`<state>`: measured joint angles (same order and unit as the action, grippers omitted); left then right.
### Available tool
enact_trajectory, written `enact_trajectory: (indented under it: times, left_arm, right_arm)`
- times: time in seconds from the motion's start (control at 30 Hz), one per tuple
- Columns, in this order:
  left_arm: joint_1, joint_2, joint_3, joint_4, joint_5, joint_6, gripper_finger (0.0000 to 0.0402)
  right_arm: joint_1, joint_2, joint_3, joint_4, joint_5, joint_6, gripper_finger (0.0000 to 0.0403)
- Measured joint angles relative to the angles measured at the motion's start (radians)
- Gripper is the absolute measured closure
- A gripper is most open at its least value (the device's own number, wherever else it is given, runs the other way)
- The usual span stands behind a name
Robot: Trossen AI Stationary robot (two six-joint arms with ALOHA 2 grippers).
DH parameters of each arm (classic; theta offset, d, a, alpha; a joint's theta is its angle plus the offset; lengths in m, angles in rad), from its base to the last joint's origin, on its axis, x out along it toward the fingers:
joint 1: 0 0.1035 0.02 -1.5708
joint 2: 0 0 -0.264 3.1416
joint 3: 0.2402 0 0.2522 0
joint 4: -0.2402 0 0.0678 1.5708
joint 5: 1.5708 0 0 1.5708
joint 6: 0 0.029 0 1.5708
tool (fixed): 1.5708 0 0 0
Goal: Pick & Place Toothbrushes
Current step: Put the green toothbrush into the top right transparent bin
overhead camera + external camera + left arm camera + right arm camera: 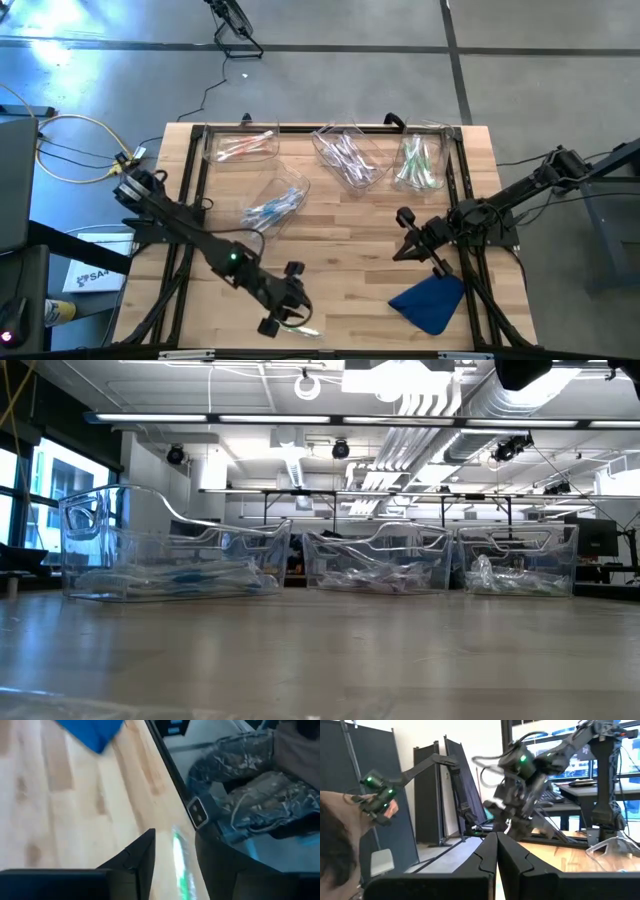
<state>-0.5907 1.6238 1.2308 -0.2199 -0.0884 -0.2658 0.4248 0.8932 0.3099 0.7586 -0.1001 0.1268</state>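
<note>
Left end effector (283, 320) is above the near edge of the surface (340, 215), and its wrist view shows the two fingers (135, 862) standing apart with a green-accented toothbrush (179, 865) lying in the gap between them. No contact shows yet, so it's open well above the brush rather than gripping it. The brush's long axis runs roughly along the fingers, straight out ahead from the wrist, so the jaws look set to pinch it across its thin width. From above, the same brush (305, 331) is a pale sliver right beside the end effector, close to the surface's edge.

Right end effector (496, 851) is closed on nothing, hovering over the middle-right of the surface near the blue cloth (430, 300). It's well away from that brush, so the left arm is clearly the nearer one.

The other toothbrushes (345, 155) sit in the clear bins (240, 150) along the far side, plus one bin nearer the middle. Best guess for the next move: go down to the brush, squeeze and lift, then carry it away from the edge toward a bin.
</note>
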Motion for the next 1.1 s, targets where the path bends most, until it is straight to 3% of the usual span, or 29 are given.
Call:
enact_trajectory:
  times: [0.27,0.43,0.6,0.77,1.1]
  left_arm:
    - [-0.005,0.073,0.0,0.107,0.06,-0.049,0.0286]
    - [-0.005,0.077,0.009,0.159,0.051,-0.029,0.0295]
    - [-0.013,0.104,0.096,0.16,0.005,0.01,0.0316]
    - [-0.02,0.182,0.233,0.043,-0.003,0.052,0.0338]
    - [-0.019,0.313,0.516,-0.498,0.005,0.052,0.0367]
  right_arm:
    - [0.0,0.0,0.0,0.0,0.021,0.002,0.04]
    - [0.0,0.0,0.0,0.0,0.021,0.011,0.04]
    - [0.0,0.0,0.0,0.0,0.02,0.011,0.04]
    - [0.001,0.0,0.0,-0.006,0.02,0.012,0.04]
    - [0.001,0.0,0.0,-0.059,0.02,0.012,0.04]
